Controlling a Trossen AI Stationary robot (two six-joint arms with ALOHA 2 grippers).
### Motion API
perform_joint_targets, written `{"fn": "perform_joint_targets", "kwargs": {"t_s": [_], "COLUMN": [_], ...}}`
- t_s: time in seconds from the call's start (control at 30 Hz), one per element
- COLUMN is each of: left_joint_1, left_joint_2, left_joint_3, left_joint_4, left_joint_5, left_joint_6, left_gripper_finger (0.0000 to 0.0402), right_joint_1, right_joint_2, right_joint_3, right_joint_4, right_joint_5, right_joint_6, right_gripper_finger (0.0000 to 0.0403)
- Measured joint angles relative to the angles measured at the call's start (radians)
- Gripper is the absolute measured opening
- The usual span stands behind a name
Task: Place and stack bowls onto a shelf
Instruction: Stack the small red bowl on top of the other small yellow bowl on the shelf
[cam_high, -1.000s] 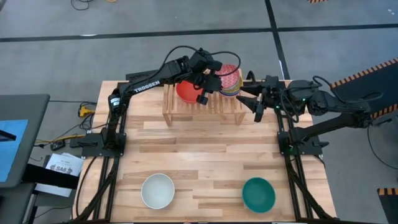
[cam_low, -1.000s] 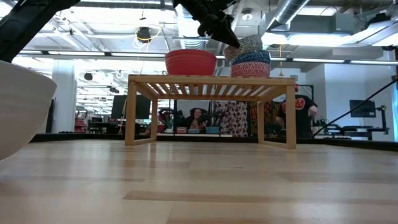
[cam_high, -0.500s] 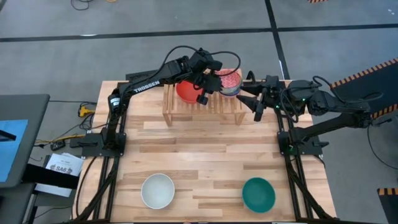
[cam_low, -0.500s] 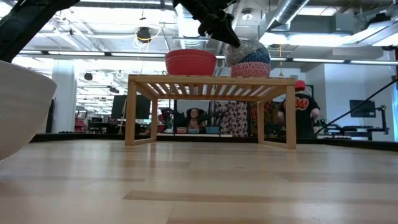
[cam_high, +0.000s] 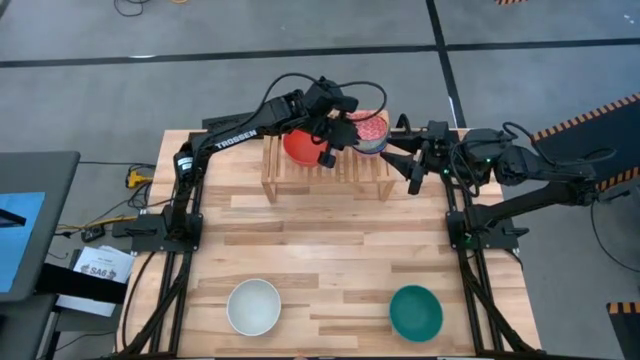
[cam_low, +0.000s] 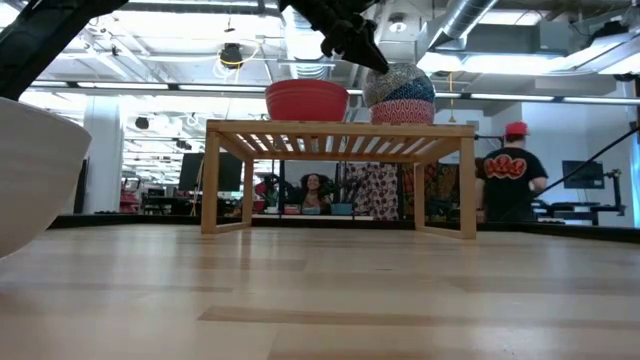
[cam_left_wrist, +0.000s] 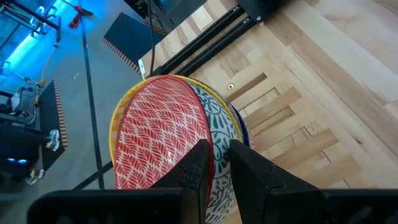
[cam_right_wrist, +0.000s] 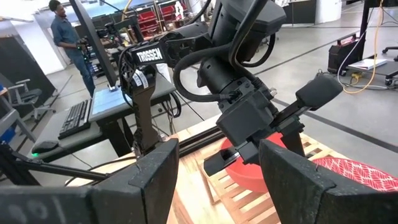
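Straddling the rim of the pink-red patterned bowl (cam_left_wrist: 158, 134) atop the stack on the low light-wood slatted shelf (cam_high: 330, 172), the left tool (cam_high: 338, 138) has its fingers slightly parted, while the right tool (cam_high: 408, 170) waits spread beside the shelf.

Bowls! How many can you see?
6. One plain red bowl and a stack of three patterned bowls are on the light-wood slatted shelf. One white bowl and one teal bowl sit on the plank table. More could hide inside the stack.
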Motion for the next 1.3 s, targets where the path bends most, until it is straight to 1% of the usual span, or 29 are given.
{"fn": "perform_joint_targets", "kwargs": {"t_s": [1.03, 1.3], "left_joint_1": [0.0, 0.0], "left_joint_2": [0.0, 0.0], "left_joint_3": [0.0, 0.0], "left_joint_4": [-0.005, -0.006], "left_joint_5": [-0.016, -0.01], "left_joint_6": [0.013, -0.006], "left_gripper_finger": [0.0044, 0.0044], "right_joint_1": [0.0, 0.0], "right_joint_2": [0.0, 0.0], "right_joint_3": [0.0, 0.0], "right_joint_4": [0.0, 0.0], "right_joint_5": [0.0, 0.0], "right_joint_6": [-0.003, -0.003], "right_gripper_finger": [0.0249, 0.0249]}}
